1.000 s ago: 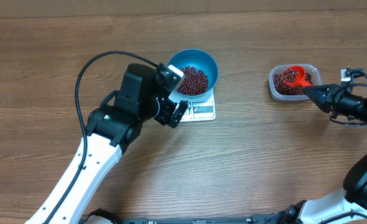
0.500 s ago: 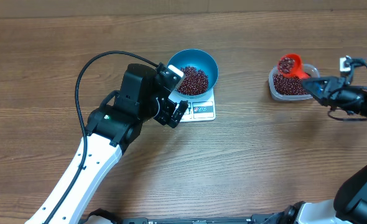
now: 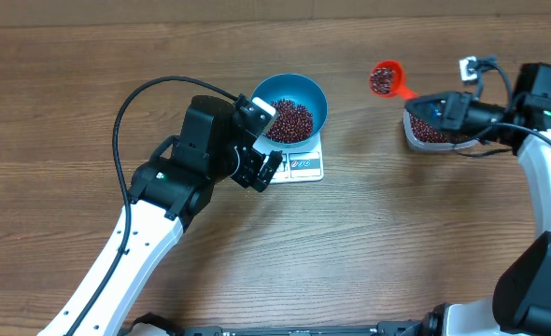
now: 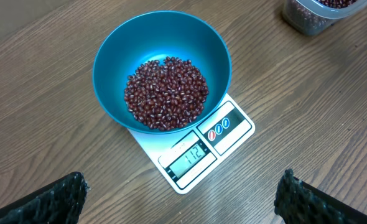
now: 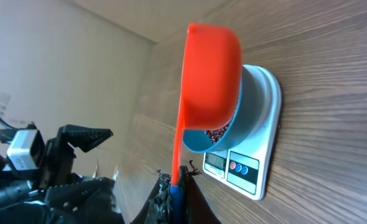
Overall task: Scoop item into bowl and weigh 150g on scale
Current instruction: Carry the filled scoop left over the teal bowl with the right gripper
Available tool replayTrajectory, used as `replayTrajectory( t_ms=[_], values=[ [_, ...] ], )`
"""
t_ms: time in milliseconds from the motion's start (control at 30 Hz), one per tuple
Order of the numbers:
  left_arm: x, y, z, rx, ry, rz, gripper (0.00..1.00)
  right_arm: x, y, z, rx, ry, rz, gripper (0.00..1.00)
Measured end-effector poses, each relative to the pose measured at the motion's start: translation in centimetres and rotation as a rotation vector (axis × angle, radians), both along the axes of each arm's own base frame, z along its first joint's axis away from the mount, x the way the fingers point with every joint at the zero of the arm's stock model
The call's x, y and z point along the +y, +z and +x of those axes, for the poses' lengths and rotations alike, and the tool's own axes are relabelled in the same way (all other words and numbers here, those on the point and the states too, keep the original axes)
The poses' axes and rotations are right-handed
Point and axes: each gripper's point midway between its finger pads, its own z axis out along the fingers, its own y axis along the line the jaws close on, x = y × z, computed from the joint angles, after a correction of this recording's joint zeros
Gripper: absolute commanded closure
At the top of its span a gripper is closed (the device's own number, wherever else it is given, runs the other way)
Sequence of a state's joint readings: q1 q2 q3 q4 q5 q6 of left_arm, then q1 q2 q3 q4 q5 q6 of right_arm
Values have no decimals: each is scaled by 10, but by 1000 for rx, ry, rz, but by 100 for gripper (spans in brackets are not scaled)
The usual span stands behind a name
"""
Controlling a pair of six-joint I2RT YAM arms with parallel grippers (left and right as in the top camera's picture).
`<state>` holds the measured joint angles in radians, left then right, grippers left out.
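The blue bowl [image 3: 299, 98] stands on the white scale [image 3: 305, 167] and holds a heap of dark red beans [image 3: 289, 119]. In the left wrist view the bowl [image 4: 118, 56] is straight ahead, and the scale [image 4: 233, 140] shows 112 on its display. My left gripper [image 3: 264, 173] hovers open just left of the scale, with nothing between its fingertips [image 4: 68, 193]. Between the bowl and the tub my right gripper [image 3: 425, 103] is shut on the handle of an orange scoop [image 3: 385, 79] filled with beans. The right wrist view has the scoop [image 5: 211, 81] raised in front of the bowl [image 5: 255, 102].
A clear plastic tub [image 3: 434, 135] of beans sits at the right, partly under my right gripper. It also shows as the tub [image 4: 311, 18] at the top right of the left wrist view. A black cable [image 3: 131, 107] loops over the left arm. Bare wooden table lies all round.
My right gripper has lifted the scoop full of beans out of the tub and carried it left toward the bowl. The left arm has not moved.
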<state>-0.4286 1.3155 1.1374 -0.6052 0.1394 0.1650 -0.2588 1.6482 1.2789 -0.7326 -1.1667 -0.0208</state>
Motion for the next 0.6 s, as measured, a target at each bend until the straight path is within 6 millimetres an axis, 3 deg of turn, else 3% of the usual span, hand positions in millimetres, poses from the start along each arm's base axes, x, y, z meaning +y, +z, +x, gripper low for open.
replayTrajectory(
  t_ms=[600],
  values=[
    [0,0,0,0,0,0,0,83,-16,5,-61,124,-173,96]
  ],
)
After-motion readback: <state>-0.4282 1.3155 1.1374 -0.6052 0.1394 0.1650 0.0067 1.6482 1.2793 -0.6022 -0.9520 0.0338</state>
